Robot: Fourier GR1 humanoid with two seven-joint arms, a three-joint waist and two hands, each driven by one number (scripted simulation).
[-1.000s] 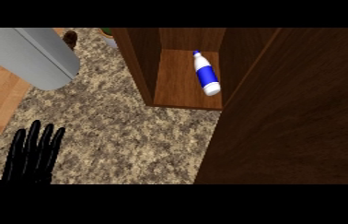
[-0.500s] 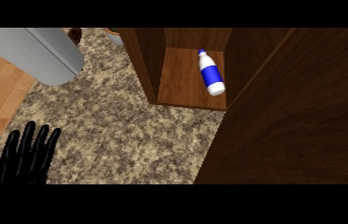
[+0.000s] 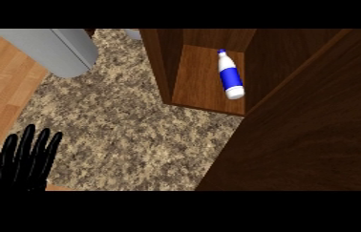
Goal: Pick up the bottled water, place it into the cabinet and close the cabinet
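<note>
The bottled water is seen lying on its side on the floor of the wooden cabinet, blue cap toward the cabinet's back and base toward its front edge; the dark cabinet door is swung across to the right of the opening, not shut over it. Well away from the cabinet, at the lower-left edge, the left hand is held over the speckled counter with fingers straight, spread apart and empty. A grey rounded object is noted left of the cabinet at the top.

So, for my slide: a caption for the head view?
Bottled water lying inside the open cabinet, door swung partway, left hand open at the counter's edge.
</note>
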